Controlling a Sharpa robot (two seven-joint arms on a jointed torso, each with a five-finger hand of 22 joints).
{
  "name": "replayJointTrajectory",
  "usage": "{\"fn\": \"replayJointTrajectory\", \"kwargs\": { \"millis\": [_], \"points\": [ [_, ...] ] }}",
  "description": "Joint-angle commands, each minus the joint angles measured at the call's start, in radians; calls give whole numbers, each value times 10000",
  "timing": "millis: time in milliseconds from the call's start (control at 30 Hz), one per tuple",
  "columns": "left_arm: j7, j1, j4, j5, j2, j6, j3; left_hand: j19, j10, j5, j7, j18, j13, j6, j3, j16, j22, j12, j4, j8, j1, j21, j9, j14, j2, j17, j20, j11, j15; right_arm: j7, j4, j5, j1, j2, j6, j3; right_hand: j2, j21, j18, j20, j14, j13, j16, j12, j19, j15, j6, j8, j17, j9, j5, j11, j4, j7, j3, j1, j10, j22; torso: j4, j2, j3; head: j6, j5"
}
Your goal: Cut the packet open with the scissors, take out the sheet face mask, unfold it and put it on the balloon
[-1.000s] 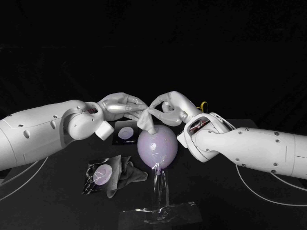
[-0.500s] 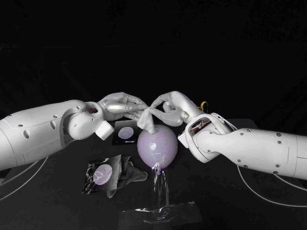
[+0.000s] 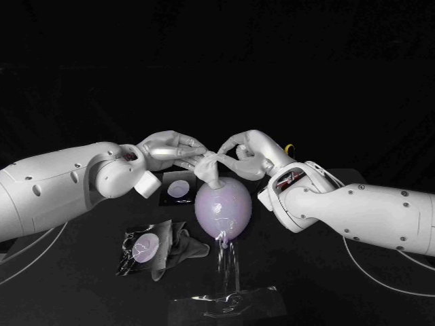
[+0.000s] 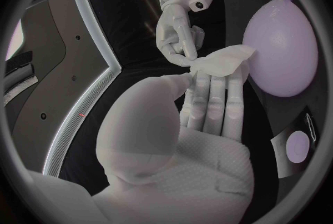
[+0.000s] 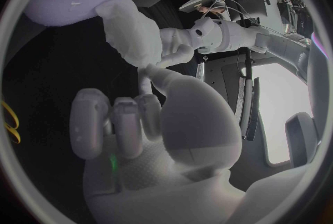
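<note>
Head view: the left robot hand [image 3: 168, 149] and the right robot hand [image 3: 242, 151] meet above the balloon [image 3: 222, 207]. Their fingertips are close together on the sheet face mask [image 3: 210, 171]. The mask is a bunched pale wad, not spread out, and its lower end touches the top of the balloon. The balloon stands upright on a clear stand [image 3: 228, 295] on the black bench [image 3: 355, 285].

To the near left of the balloon the packet [image 3: 141, 248] lies crumpled on the bench, with a grey crumpled piece [image 3: 181, 250] touching it. Behind the balloon lies a dark card [image 3: 179, 188] with a pale oval on it. A yellow loop [image 3: 289, 149] shows just behind the right wrist; we cannot tell what it belongs to.

The left wrist view shows the grip that the head view hides. The left robot hand's fingers [image 4: 211, 96] are stretched out side by side. The mask is draped over their tips, and the thumb tip is up against its near edge. The right robot hand reaches in from the opposite side and pinches that same edge. The mask's far side rests against the balloon.

The right wrist view shows the other side. The right thumb tip and one finger clamp the mask's end, and the remaining fingers are curled into the palm. The left robot hand's fingertips hold the mask from across. From there the mask runs as a thick folded strip to the balloon and touches it.
</note>
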Motion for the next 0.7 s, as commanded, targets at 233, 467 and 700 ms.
{"fn": "replayJointTrajectory", "kwargs": {
  "millis": [233, 467, 700],
  "points": [
    [130, 10, -36, 23, -5, -419, 14, 84, 69, 36, 0, 139, 24, 36, 130, 36, 16, 41, -38, 47, 91, 37, 2356, -46, 8, 18, -21, -29, -54, 2, 274, -292, 0, -248, -60, 4, 5, 51, -207, -81, 1044, 1813, 42, 41, 310, -82, 211, 455, 2626, 619, 21, -71, -151, -192, 193, -55, 541, 2120, 2, -2, -2, 15, -2],
    [58, 10, -71, 113, -14, -860, 15, 122, 87, 36, 3, 142, 47, 21, 238, 50, 32, 51, -68, 66, 57, 75, 2432, -25, -13, 38, -44, -31, -61, 148, 595, -351, 0, -488, -173, 4, 5, 51, -207, -81, 1044, 1813, 42, 41, 310, -82, 211, 455, 2626, 619, 21, -71, -151, -192, 193, -55, 541, 2120, 1, -2, -3, 26, 7],
    [61, 9, -77, 369, -69, -1332, 23, 151, 100, 37, 5, 140, 75, -15, 377, 61, 46, 60, -95, 98, 6, 111, 2540, -7, -40, 59, -67, -33, -67, 268, 828, -435, 1, -724, -260, 8, 2, 72, -211, -83, 1044, 1797, 42, 16, 318, -84, 204, 463, 2626, 630, 21, -72, -156, -193, 202, -63, 530, 2125, 5, -4, -1, 54, 25]
  ]
}}
